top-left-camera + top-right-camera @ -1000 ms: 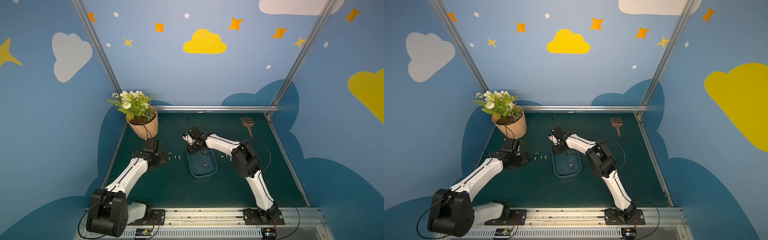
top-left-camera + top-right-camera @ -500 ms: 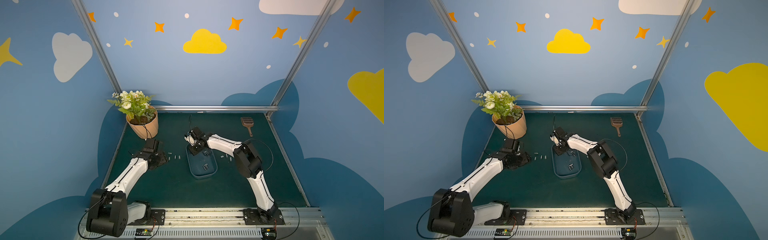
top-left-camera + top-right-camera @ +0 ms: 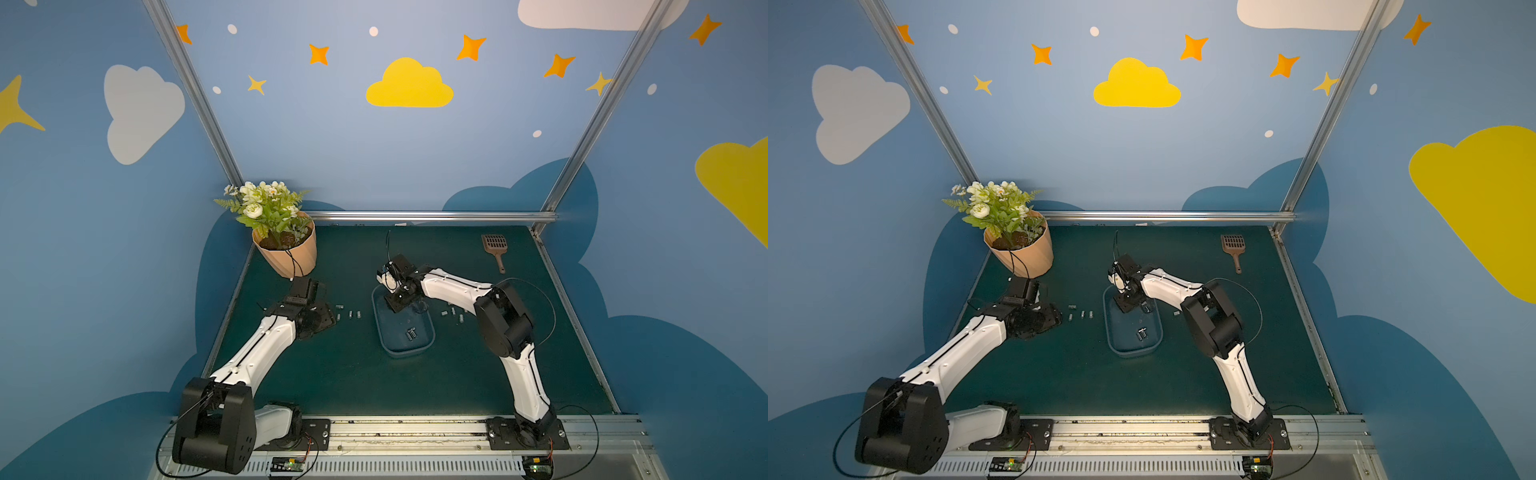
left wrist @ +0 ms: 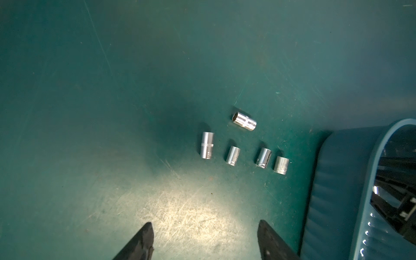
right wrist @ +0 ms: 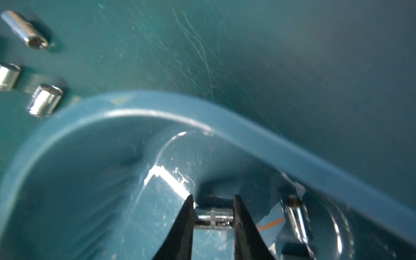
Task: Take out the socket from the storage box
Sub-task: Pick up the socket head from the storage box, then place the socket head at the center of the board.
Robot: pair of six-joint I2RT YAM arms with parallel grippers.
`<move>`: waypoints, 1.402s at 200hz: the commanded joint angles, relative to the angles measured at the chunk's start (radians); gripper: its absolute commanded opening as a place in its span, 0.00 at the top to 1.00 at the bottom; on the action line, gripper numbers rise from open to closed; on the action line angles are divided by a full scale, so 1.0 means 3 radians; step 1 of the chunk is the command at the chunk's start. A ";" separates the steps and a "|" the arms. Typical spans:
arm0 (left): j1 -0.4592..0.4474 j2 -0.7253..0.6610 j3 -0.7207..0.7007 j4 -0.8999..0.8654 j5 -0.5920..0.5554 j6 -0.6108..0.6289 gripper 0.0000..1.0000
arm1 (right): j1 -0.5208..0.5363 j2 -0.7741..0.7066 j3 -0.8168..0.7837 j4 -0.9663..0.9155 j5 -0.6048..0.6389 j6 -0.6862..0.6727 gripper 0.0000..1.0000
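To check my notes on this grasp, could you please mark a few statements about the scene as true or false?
1. The right jaws hold a socket inside the box. True.
2. The left jaws are shut on a socket. False: they stand open above the mat, empty.
3. Five loose sockets lie on the mat by the left jaws. True.
4. The box holds nothing else. False: other sockets lie at its near end.
5. The scoop lies in the box. False: the scoop lies on the mat, far right corner.
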 commanded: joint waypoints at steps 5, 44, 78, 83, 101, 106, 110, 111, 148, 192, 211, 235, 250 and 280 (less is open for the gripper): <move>0.0011 -0.0067 -0.0037 0.0009 0.0012 -0.0025 0.27 | -0.0034 -0.0263 -0.0055 -0.0120 0.0039 0.0015 0.73; 0.0011 -0.0076 -0.0040 0.0013 0.0014 -0.0026 0.27 | -0.0067 -0.0343 -0.0066 -0.0156 0.0020 0.0019 0.73; 0.0011 -0.0087 -0.0051 0.0010 0.0011 -0.0026 0.26 | -0.0074 -0.0409 -0.0077 -0.0188 0.0020 0.0025 0.73; 0.0011 -0.0085 -0.0051 0.0010 0.0009 -0.0027 0.26 | -0.0077 -0.0427 -0.0080 -0.0197 0.0021 0.0024 0.73; 0.0010 -0.0085 -0.0052 0.0010 0.0014 -0.0023 0.26 | -0.0095 -0.0514 -0.0091 -0.0224 0.0030 0.0023 0.73; 0.0011 -0.0080 -0.0049 0.0013 0.0014 -0.0027 0.26 | -0.0101 -0.0549 -0.0104 -0.0229 0.0030 0.0024 0.73; 0.0011 -0.0080 -0.0048 0.0012 0.0014 -0.0025 0.26 | -0.0110 -0.0574 -0.0115 -0.0229 0.0030 0.0025 0.73; 0.0011 -0.0078 -0.0050 0.0013 0.0014 -0.0024 0.26 | -0.0109 -0.0582 -0.0116 -0.0229 0.0030 0.0025 0.73; 0.0011 -0.0069 -0.0048 0.0023 0.0019 -0.0023 0.26 | -0.0178 -0.0828 -0.0235 -0.0250 0.0030 0.0029 0.73; 0.0011 -0.0059 -0.0048 0.0043 0.0034 -0.0024 0.26 | -0.0331 -0.1158 -0.0518 -0.0266 0.0041 0.0070 0.73; 0.0011 -0.0055 -0.0042 0.0045 0.0045 -0.0024 0.26 | -0.0418 -0.1297 -0.0699 -0.0265 0.0069 0.0093 0.73; 0.0011 -0.0055 -0.0042 0.0048 0.0046 -0.0025 0.26 | -0.0543 -0.1461 -0.0934 -0.0251 0.0101 0.0123 0.73; 0.0011 -0.0050 -0.0043 0.0051 0.0050 -0.0025 0.26 | -0.0623 -0.1539 -0.1067 -0.0228 0.0109 0.0143 0.73; 0.0008 -0.0047 -0.0045 0.0053 0.0060 -0.0025 0.26 | -0.0757 -0.1659 -0.1257 -0.0189 0.0112 0.0171 0.73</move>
